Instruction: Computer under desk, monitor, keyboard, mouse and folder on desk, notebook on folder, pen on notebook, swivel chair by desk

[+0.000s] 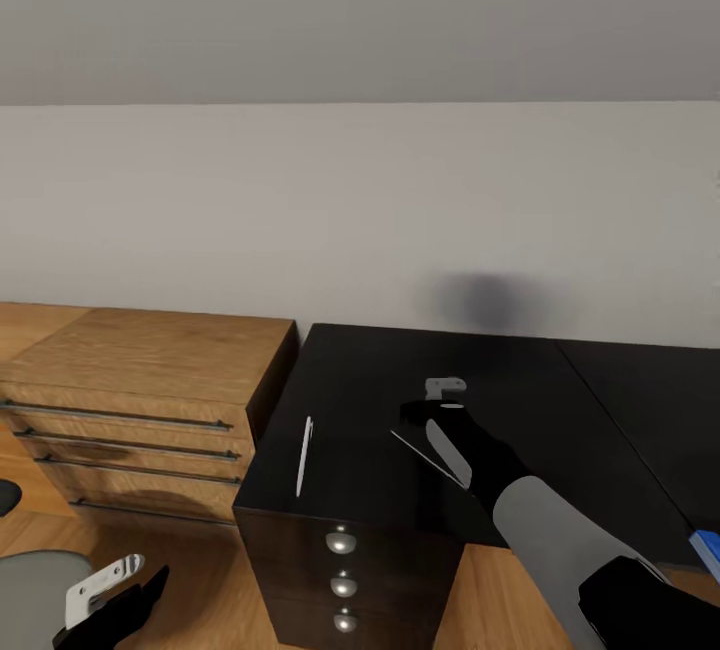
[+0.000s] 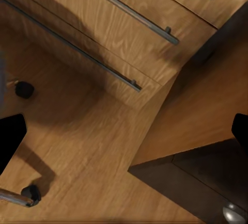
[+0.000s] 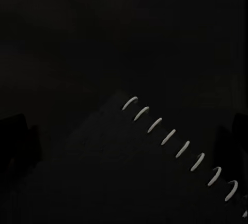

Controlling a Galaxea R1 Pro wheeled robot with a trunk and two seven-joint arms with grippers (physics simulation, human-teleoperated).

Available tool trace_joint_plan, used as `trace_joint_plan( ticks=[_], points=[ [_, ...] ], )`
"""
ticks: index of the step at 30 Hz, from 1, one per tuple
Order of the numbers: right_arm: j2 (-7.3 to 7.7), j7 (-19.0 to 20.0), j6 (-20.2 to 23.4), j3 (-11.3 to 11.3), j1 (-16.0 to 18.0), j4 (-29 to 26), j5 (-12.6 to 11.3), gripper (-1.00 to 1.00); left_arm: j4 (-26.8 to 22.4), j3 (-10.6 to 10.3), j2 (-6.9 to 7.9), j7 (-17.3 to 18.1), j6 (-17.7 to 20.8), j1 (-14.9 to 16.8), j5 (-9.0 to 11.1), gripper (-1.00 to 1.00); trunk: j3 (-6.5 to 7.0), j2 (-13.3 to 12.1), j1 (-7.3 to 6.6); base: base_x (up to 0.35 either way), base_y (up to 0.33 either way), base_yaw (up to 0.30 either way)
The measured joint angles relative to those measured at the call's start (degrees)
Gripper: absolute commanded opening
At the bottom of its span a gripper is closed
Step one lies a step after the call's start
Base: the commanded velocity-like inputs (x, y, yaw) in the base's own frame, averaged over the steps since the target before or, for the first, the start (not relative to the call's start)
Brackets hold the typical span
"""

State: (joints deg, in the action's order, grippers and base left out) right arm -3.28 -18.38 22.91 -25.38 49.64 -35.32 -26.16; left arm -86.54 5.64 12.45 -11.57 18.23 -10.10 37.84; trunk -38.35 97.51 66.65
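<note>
The glossy black desk point(image 1: 370, 380) stands against the wall with three silver-knobbed drawers in its front. The thin white pen point(image 1: 303, 455) lies near the desk's left edge. My right gripper point(image 1: 440, 408) hovers over the desk to the right of the pen, fingers spread wide. Under it is the notebook point(image 1: 430, 460), of which a pale edge shows. In the right wrist view, the notebook point(image 3: 129, 172) appears dark with a white spiral binding, between the open fingers point(image 3: 13, 141). A corner of the blue folder point(image 1: 708, 550) shows at the far right. My left gripper point(image 1: 110, 590) hangs open and empty, low beside the swivel chair point(image 1: 30, 580).
A low light-wood dresser point(image 1: 130, 400) with long metal handles stands directly left of the desk. The left wrist view looks down on the dresser drawers point(image 2: 119, 33), wood floor, a chair caster point(image 2: 23, 89) and the desk's lower corner point(image 2: 196, 177). A plain wall runs behind.
</note>
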Motion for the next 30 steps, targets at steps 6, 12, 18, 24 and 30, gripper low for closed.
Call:
trace_joint_plan(
  ticks=[6, 12, 18, 24, 30],
  points=[
    [-0.02, -0.01, 0.06, 0.01, 0.00, -0.03, -0.02, 1.00, 0.01, 0.00, 0.01, -0.05, 0.01, 0.00, -0.03, 1.00, 0.00, 0.00, 0.02, -0.153, 0.000, 0.000],
    [-0.02, -0.02, 0.05, 0.00, -0.01, -0.04, 0.00, 1.00, 0.01, 0.00, 0.01, -0.08, 0.02, 0.00, -0.03, 1.00, 0.00, 0.00, 0.01, -0.180, 0.000, 0.000],
    [-0.01, -0.04, 0.00, 0.00, 0.00, -0.01, -0.01, 1.00, 0.01, -0.01, -0.02, -0.06, 0.01, 0.00, -0.03, 1.00, 0.00, 0.01, 0.00, -0.024, 0.000, 0.000],
    [-0.02, 0.06, 0.10, -0.01, 0.00, -0.04, 0.03, 1.00, 0.01, -0.01, -0.05, -0.08, 0.01, 0.00, -0.03, 1.00, 0.00, 0.00, 0.01, -0.152, 0.000, 0.000],
    [-0.03, 0.06, -0.03, 0.08, 0.00, 0.04, 0.01, 1.00, 0.01, 0.00, -0.03, -0.09, 0.01, 0.00, -0.03, 1.00, 0.00, 0.01, 0.00, -0.060, 0.000, 0.000]
  ],
)
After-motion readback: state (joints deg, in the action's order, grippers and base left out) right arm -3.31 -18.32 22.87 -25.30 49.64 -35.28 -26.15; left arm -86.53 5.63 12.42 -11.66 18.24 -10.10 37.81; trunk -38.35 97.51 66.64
